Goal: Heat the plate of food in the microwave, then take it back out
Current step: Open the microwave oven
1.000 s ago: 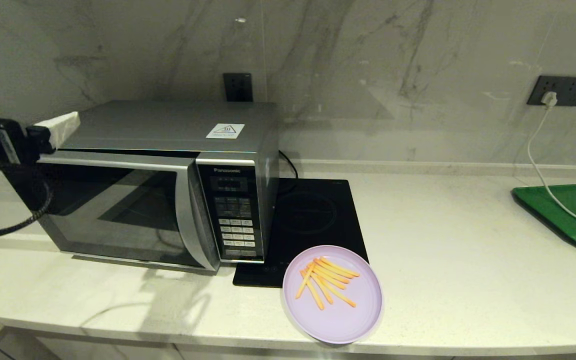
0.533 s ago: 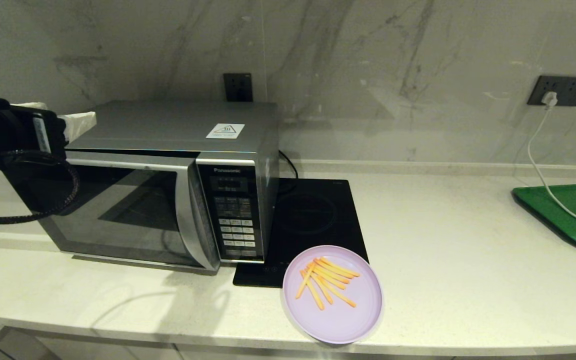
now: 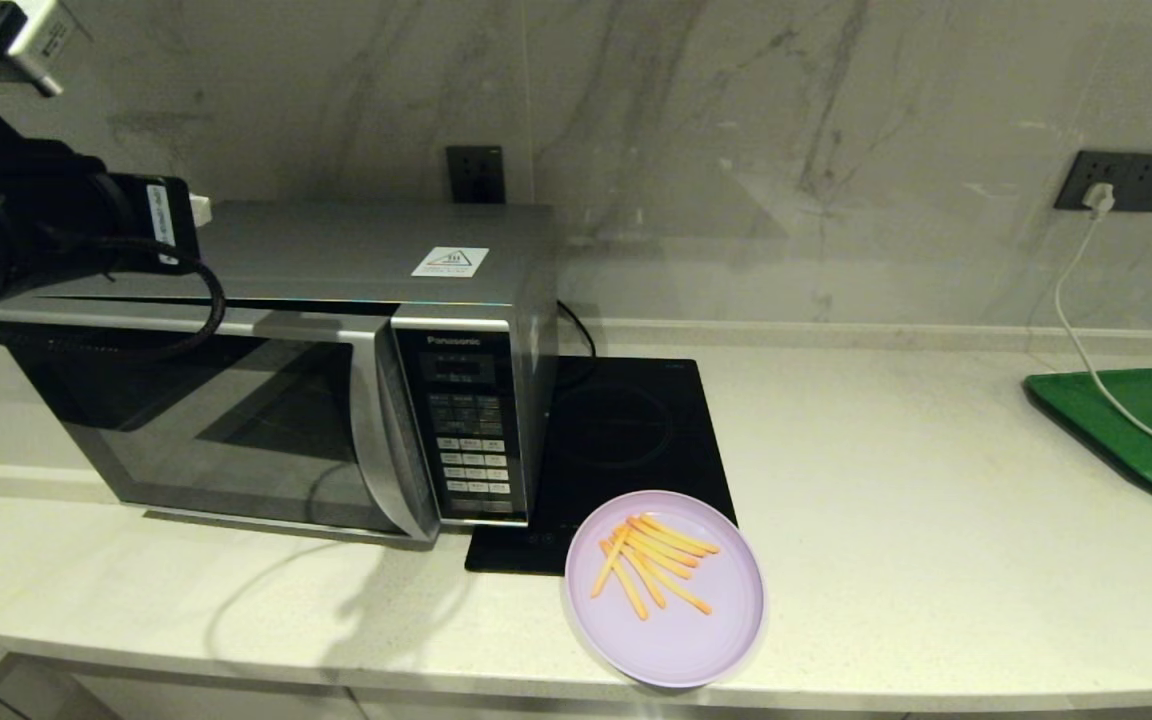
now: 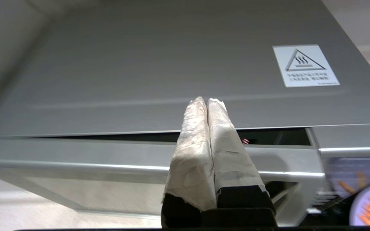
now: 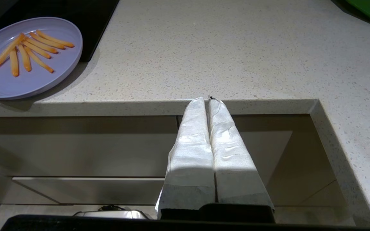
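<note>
Over the past second the left claw [image 4: 207,102] had swung in above the microwave [image 3: 336,380] and clenched empty, fingers pressed together; its tips hung over the gap where the dark door stood slightly ajar, the door's long top edge running crosswise just beneath them; the right claw [image 5: 208,100], also clenched, sat parked above the tabletop [image 3: 896,520] edge; the lilac plate of food [image 3: 665,587], orange sticks fanned out, lay beyond the microwave's button panel, nearer the right claw.
</note>
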